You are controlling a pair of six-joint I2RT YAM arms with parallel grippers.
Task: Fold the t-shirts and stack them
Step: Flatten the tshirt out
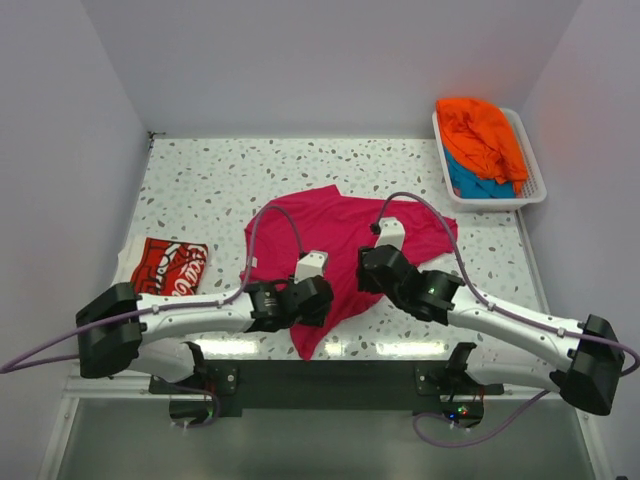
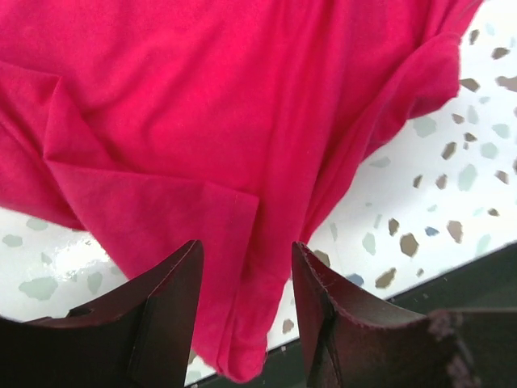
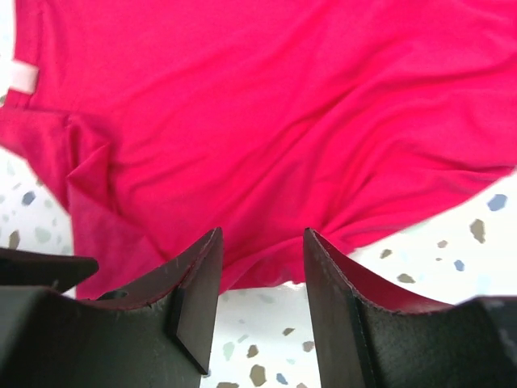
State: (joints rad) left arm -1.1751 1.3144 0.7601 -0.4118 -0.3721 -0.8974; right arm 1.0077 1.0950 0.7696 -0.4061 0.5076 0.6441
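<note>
The magenta-pink t-shirt lies spread and rumpled in the middle of the table. My left gripper is open over the shirt's near corner; in the left wrist view that narrow corner hangs between my open fingers. My right gripper is open just above the shirt's near hem, empty, with the hem showing between its fingertips. The red t-shirt with white lettering lies folded at the left. The orange t-shirt lies on the teal-blue one in the basket.
The white slatted basket stands at the back right corner. The speckled table is walled at the back and both sides. Its near edge runs right by the shirt's corner.
</note>
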